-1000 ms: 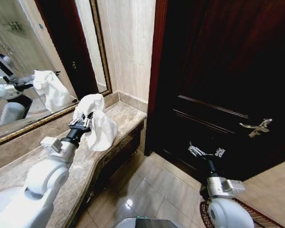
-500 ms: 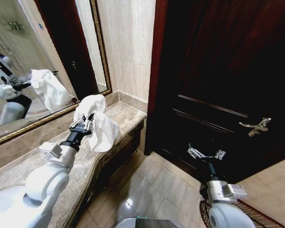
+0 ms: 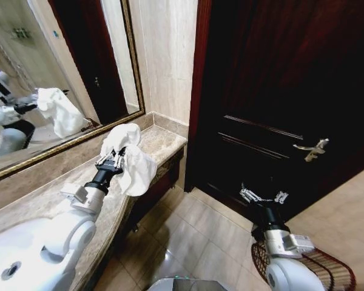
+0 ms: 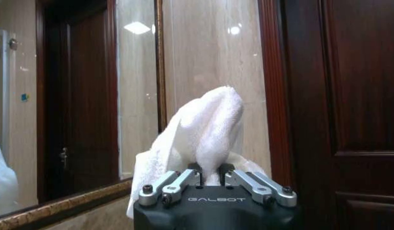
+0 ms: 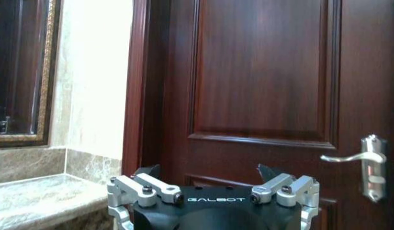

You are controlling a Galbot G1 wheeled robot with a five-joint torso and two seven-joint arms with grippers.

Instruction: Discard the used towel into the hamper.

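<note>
I am holding the left gripper [image 3: 113, 161] pinched on the white towel [image 3: 130, 163], its fingers pressed together around a bunched fold, with one lobe standing above them and the rest draping below, off the front edge of the marble counter [image 3: 164, 140]. The cloth looks light, soft and floppy, so I am judging that a grip on the gathered middle suits it, and loose ends may snag. The right gripper [image 3: 264, 196] is waiting spread and empty before the dark door [image 3: 279, 91]. The hamper [image 3: 330, 273] is sitting on the floor well apart, beside my right arm.
</note>
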